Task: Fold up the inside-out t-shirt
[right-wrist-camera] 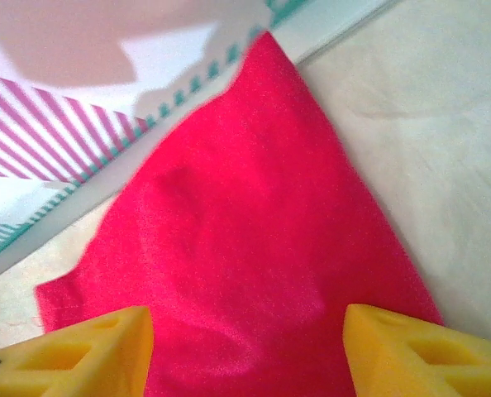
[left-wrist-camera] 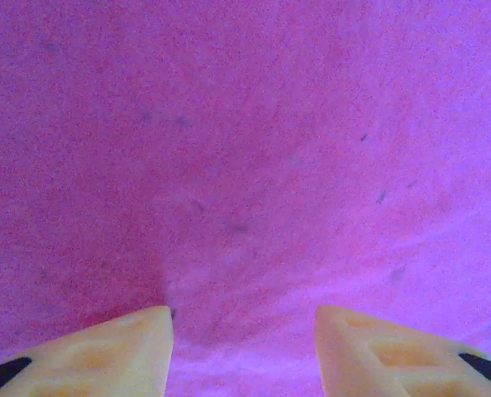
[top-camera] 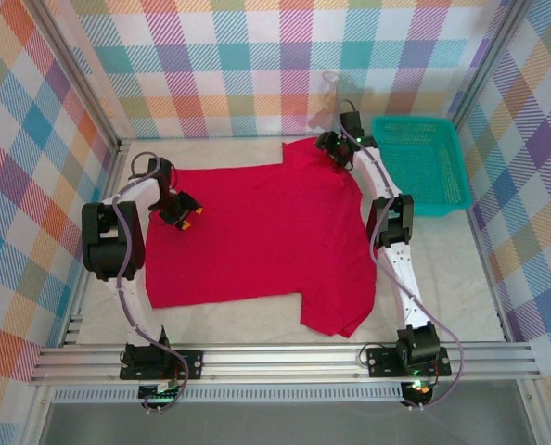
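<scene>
The inside-out t-shirt (top-camera: 257,232) lay spread flat on the pale table (top-camera: 452,278), plain bright red, one sleeve by the far wall and one at the near edge. The left gripper (top-camera: 188,217) sat over its left edge, fingers parted, gripping nothing. The right gripper (top-camera: 332,145) stood likewise parted over the far sleeve, beside a teal basket (top-camera: 424,162).

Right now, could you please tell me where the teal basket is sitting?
In the top view, the teal basket sits in the far right corner of the table. The right arm lies between it and the red t-shirt.
</scene>
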Available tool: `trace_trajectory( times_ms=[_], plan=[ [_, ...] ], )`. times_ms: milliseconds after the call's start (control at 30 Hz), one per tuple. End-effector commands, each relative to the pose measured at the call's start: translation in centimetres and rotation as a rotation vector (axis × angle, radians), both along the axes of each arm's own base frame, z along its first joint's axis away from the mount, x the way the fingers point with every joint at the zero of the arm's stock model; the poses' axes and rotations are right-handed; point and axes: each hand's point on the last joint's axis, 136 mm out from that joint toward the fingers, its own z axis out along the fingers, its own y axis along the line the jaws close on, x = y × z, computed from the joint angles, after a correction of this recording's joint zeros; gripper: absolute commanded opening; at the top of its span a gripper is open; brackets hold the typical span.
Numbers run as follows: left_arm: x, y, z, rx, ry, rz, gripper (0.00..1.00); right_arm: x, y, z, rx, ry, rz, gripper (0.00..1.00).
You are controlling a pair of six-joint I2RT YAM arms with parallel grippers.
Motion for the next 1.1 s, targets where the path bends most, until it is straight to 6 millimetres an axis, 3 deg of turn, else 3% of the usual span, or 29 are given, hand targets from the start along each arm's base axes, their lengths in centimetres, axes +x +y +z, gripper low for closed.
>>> trace_trajectory(
  times_ms=[0,100,200,267,367,500,633,833,1067],
  plan=[
    [0.1,0.0,3.6,0.04,-0.063,-0.029,0.49,0.9,2.0,5.8,0.073,-0.162,0.126,0.67],
    [0.1,0.6,4.6,0.08,-0.099,-0.023,0.49,-1.3,3.7,10.2,0.087,-0.175,0.214,0.69],
    [0.7,1.0,4.9,0.098,-0.125,-0.013,0.5,-4.9,5.3,11.3,0.053,-0.107,0.266,0.71],
    [1.7,0.9,4.7,0.091,-0.134,-0.003,0.5,-7.6,6.0,10.9,0.026,-0.052,0.289,0.73],
    [3.5,0.7,3.6,0.068,-0.126,0.0,0.49,-11.1,5.9,8.6,-0.016,0.028,0.302,0.74],
    [6.1,1.1,1.8,0.078,-0.103,0.005,0.49,-13.4,4.4,4.7,-0.062,0.102,0.265,0.75],
    [8.7,1.8,-0.1,0.117,-0.081,0.012,0.49,-12.7,3.2,0.8,-0.102,0.182,0.24,0.76],
    [12.8,2.1,-3.3,0.131,-0.07,-0.009,0.49,-9.5,0.5,-3.7,-0.145,0.253,0.157,0.76],
    [16.9,3.0,-4.8,0.145,-0.098,-0.028,0.5,-5.3,1.6,-3.9,-0.111,0.174,0.181,0.76]
  ],
)
